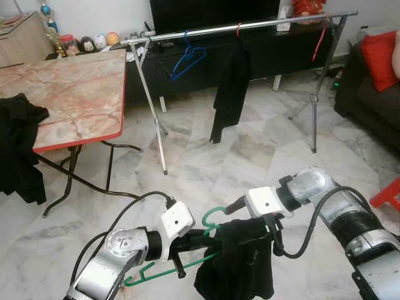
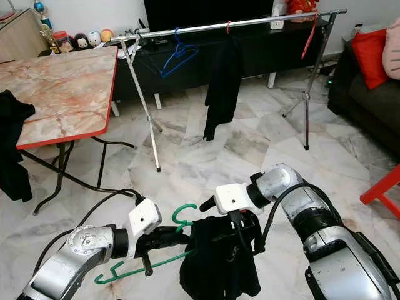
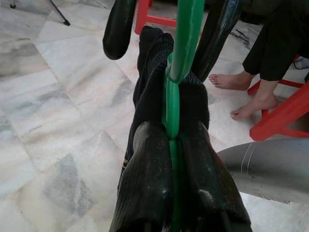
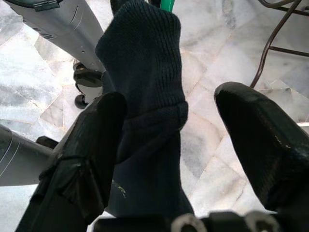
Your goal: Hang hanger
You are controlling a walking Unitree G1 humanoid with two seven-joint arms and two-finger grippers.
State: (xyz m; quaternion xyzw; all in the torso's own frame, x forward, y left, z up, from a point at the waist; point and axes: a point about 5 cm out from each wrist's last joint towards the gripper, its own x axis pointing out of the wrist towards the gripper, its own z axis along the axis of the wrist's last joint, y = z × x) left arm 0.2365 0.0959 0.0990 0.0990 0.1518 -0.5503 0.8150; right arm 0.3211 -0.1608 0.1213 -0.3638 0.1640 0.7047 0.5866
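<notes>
Green hanger [image 1: 187, 256] clamped in left hand [image 1: 201, 239]; right hand [image 1: 270, 230] alongside.

Glossy green plastic hanger [image 1: 209, 220] carries a matt ribbed knit garment [image 1: 240, 262] over polished marble floor [image 1: 206, 169].

Room evenly and brightly lit, diffuse. Marble floor [image 1: 206, 169] shows soft pale sheen, no hard glare. Faint shadows under the table [image 1: 75, 94] and rack legs. Head views sharp, slight bowing at edges. Wrist views: near black fingers [image 4: 87, 159] soft, out of focus; dark garment [image 4: 145, 96] keeps knit texture.
</notes>
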